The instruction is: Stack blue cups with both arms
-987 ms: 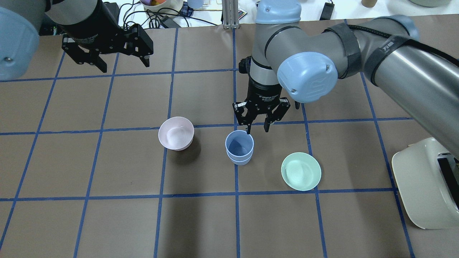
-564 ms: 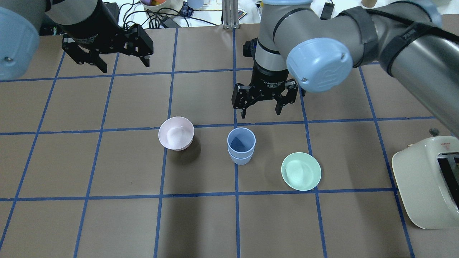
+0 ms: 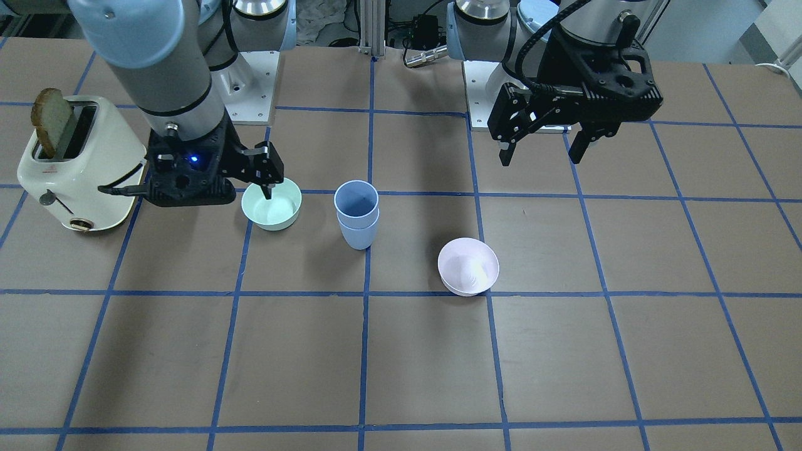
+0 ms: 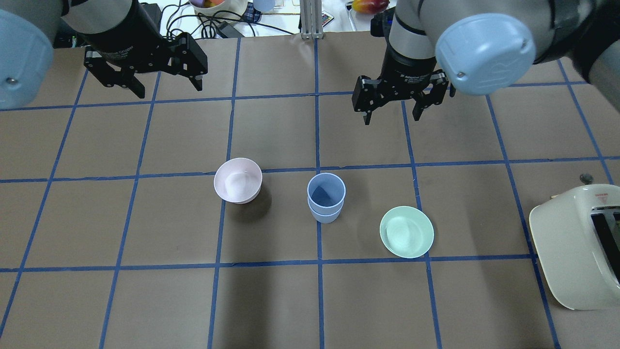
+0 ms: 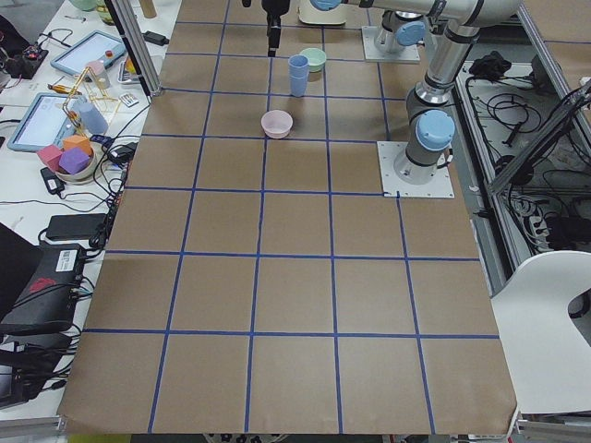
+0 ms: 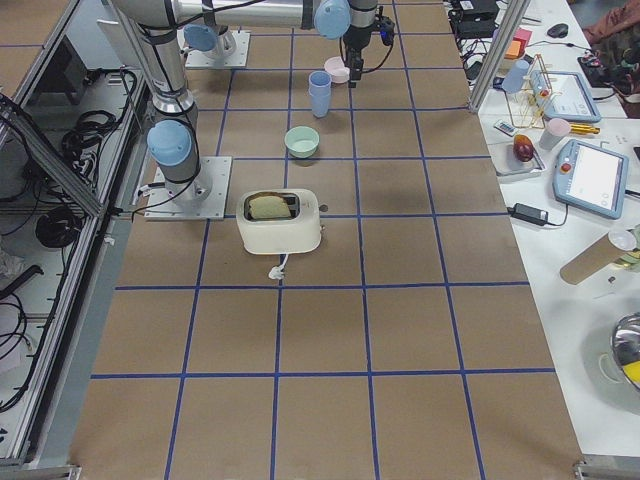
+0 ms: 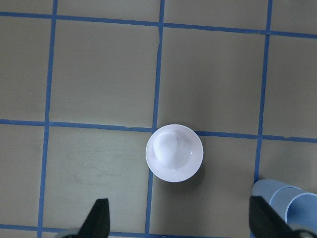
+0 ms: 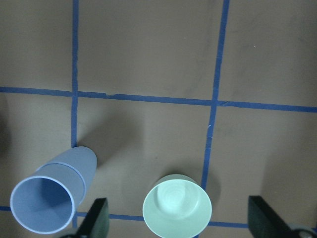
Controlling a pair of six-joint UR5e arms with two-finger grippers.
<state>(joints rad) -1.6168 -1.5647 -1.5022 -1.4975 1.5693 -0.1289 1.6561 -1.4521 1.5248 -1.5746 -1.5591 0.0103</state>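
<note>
The two blue cups [image 4: 325,196] stand nested, one inside the other, upright near the table's middle; they also show in the front view [image 3: 356,213] and the right wrist view [image 8: 52,196]. My right gripper [image 4: 391,118] is open and empty, raised beyond and to the right of the stack, apart from it. My left gripper [image 4: 167,87] is open and empty, high over the far left of the table. In the left wrist view the stack [image 7: 285,206] shows at the lower right corner.
A pale pink bowl [image 4: 238,180] sits left of the stack and a mint-green bowl [image 4: 406,231] sits to its right front. A cream toaster [image 4: 576,247] with a slice of bread stands at the right edge. Cables and clutter lie beyond the far edge.
My right gripper has lifted off the cup stack's rim, opened wider and moved away toward the far right. The stack stays put. The left arm has not moved.
</note>
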